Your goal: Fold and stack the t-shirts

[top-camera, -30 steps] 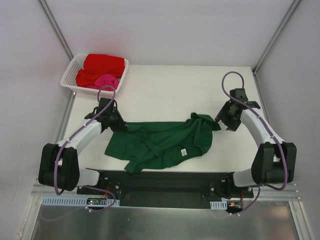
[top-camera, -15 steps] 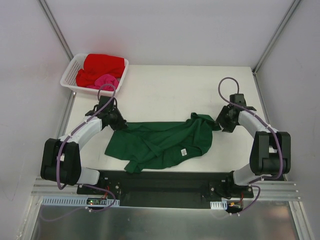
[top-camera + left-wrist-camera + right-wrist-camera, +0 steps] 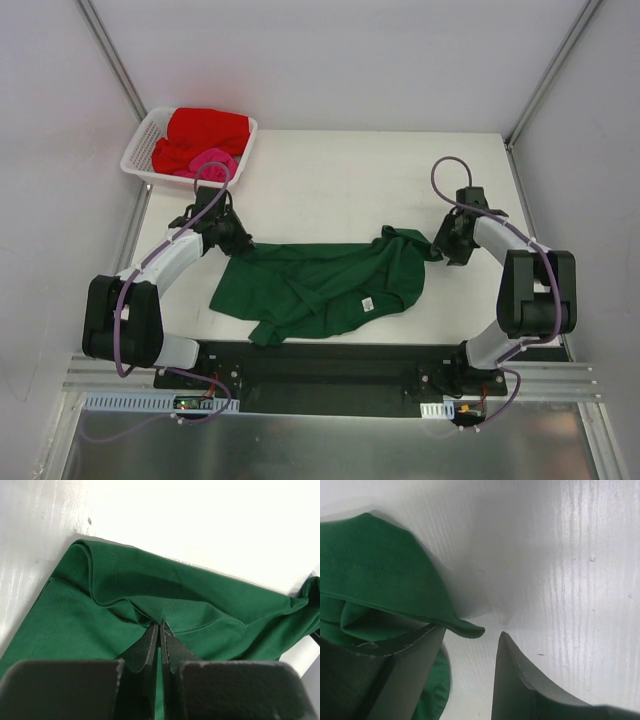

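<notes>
Spreading the green shirt (image 3: 320, 285) flat is judged to be the step in hand, ahead of any fold. It is laid crumpled at the middle of the worktop (image 3: 340, 180), bunched toward 3 o'clock, with a white label (image 3: 367, 302) shown toward its 4 o'clock side. The left fingers (image 3: 234, 240) are clamped on the shirt's edge at its 10 o'clock corner. In the left wrist view the two are pressed together with a pinch of green cloth gathered between them. The right fingers (image 3: 450, 243) are set at the shirt's 2 o'clock corner and are parted. In the right wrist view a gap is seen between them. A stitched edge is draped over one finger and only its tip is poked into the gap, so nothing is gripped there yet. The red shirt (image 3: 205, 128) and pink shirt (image 3: 210, 162) are heaped in the basket (image 3: 140, 160) at 10 o'clock of the worktop.

To do it well, the right fingers should be pushed further over the edge before being closed. That way a full bite of cloth is taken rather than the bare tip, which could be lost on the first pull. Once both corners are held, they should be drawn apart evenly toward 9 and 3 o'clock, low over the worktop, until the far edge is taut and the twisted middle is opened out.
</notes>
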You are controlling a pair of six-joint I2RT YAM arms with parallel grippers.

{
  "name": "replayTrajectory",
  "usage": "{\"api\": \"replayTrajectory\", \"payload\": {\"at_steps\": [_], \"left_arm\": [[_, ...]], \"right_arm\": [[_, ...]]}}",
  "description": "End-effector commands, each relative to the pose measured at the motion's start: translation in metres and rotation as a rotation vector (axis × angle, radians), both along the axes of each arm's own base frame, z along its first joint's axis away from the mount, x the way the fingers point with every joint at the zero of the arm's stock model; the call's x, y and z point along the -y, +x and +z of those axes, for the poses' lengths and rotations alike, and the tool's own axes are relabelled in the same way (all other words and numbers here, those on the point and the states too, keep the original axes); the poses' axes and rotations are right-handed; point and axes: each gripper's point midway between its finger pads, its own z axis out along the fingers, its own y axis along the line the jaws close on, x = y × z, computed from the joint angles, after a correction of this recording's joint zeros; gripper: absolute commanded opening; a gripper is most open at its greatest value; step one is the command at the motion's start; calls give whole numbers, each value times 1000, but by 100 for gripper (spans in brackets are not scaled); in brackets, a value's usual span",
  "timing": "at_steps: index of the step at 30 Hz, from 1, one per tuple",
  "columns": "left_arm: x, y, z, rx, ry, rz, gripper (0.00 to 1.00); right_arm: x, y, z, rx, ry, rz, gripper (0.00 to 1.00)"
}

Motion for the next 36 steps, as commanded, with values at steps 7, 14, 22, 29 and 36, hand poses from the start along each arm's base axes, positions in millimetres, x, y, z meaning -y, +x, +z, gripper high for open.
{"api": "replayTrajectory", "payload": {"at_steps": [7,14,22,29,36], "left_arm": [[-4,11,19,48,2,0,0],[-8,15,24,63,9,0,0],[1,60,105,229,-54,-85,0],[-2,118,206,440,-68,-13,0],[2,151,330,685,-158,46,0]], "right_arm": [[-11,31,6,59,43,70,36],[-6,44,4,66,-2,102,1],[-14,68,105,278,-32,202,1],[-11,98,289,669,-150,298,1],[-15,116,450,1004,-183,326,1]]}}
